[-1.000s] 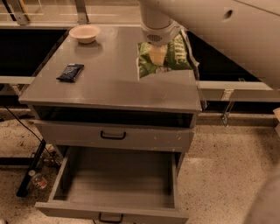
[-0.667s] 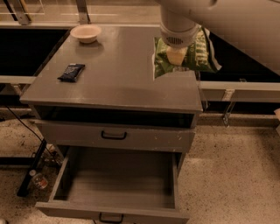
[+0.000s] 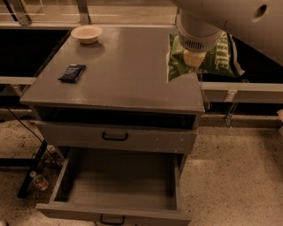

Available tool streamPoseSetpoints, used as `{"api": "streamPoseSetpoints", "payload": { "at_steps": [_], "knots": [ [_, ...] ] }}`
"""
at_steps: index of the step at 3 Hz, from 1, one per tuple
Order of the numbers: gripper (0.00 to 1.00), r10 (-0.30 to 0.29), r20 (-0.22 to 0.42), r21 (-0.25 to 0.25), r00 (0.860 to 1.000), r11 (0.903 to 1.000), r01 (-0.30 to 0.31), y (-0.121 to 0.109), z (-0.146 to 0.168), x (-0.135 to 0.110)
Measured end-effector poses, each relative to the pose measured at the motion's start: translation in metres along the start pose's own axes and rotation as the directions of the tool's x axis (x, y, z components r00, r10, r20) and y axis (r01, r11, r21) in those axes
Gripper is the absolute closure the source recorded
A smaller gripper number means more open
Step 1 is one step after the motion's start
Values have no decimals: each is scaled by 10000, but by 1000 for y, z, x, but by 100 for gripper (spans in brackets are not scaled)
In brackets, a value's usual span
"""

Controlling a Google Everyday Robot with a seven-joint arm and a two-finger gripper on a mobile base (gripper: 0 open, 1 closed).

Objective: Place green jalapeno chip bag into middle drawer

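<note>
Mid-carry, my claw (image 3: 195,58) is clamped on the green jalapeno chip bag (image 3: 217,57) over the right edge of the tabletop (image 3: 124,75); next I should bring it forward and down into the open middle drawer (image 3: 119,185).

Illegible lettering on chip bag (image 3: 218,56) in gripper (image 3: 195,58)

Illumination is dim and warm, with an amber-brown cast throughout. The brightest zone is the white robot arm (image 3: 230,13), directly above the gripper (image 3: 194,58), which clamps the crinkled light-green jalapeno chip bag (image 3: 219,59) at upper right. The arm shades the bag's top edge. Left of the gripper, the flat grey cabinet top (image 3: 124,66) carries a soft, diffuse sheen without hard glare. Below the gripper, the recess under the top is near black. The open grey middle drawer (image 3: 119,185) lies in shadow, darkest at its back.
</note>
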State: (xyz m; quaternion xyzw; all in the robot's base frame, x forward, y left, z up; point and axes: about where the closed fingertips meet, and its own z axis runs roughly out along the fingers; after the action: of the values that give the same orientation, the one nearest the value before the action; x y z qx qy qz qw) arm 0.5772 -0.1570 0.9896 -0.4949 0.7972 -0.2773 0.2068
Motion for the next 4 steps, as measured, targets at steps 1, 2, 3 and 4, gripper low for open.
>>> {"api": "streamPoseSetpoints", "payload": {
  "at_steps": [1, 2, 3, 4],
  "knots": [
    [100, -20, 240, -115, 9997, 9999, 23, 0, 3, -10],
    [100, -318, 816, -173, 9962, 9993, 333, 21, -15, -16],
    [100, -538, 1010, -216, 9934, 9982, 563, 47, -28, -12],
    [100, -950, 953, -448, 9909, 9940, 996, 85, -30, -8]
  ]
}}
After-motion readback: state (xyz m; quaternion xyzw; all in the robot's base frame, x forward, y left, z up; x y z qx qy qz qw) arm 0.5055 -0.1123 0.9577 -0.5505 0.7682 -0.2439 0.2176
